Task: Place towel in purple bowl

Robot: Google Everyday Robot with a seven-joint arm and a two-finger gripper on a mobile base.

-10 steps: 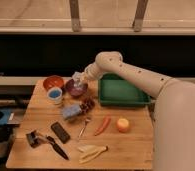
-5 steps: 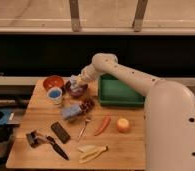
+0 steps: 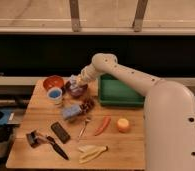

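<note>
Two bowls sit close together at the back left of the bench, so the step in hand — letting the towel go into the purple bowl and not its orange-red neighbour — depends mostly on where the jaws hang when they part. They sit right over the purple bowl, at the end of the arm reaching in from the right, and a pale wad that I take to be the towel shows at their tip, just above the bowl's rim. Whether they are closed on the cloth or have already parted I cannot tell. To do this well, I judge the wad should be centred over the bowl's hollow and brought low before release — soft cloth dropped from a height may drape over the rim. On lifting away, watch the small white cup just beside the bowl.
</note>
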